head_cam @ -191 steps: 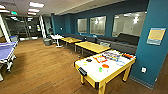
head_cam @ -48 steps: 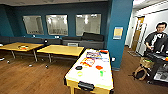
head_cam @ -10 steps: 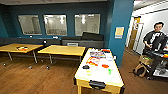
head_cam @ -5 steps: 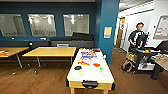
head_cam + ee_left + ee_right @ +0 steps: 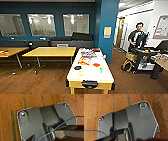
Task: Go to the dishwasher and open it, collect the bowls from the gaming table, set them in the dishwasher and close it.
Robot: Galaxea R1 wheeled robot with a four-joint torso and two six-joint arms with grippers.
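Faced the gaming table (image 5: 90, 71), end-on and well ahead of both arms, with what looked like bowls (image 5: 96, 65) scattered on its white top. Could not tell either gripper's state. Was well clear of the person (image 5: 137, 40) and cart (image 5: 145, 58) off to the right.

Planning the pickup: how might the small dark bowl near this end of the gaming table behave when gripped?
The dark bowl looks low and wide, so probably unlikely to tip. On the glossy gaming table it may slide if nudged. Its material is too blurred to judge.
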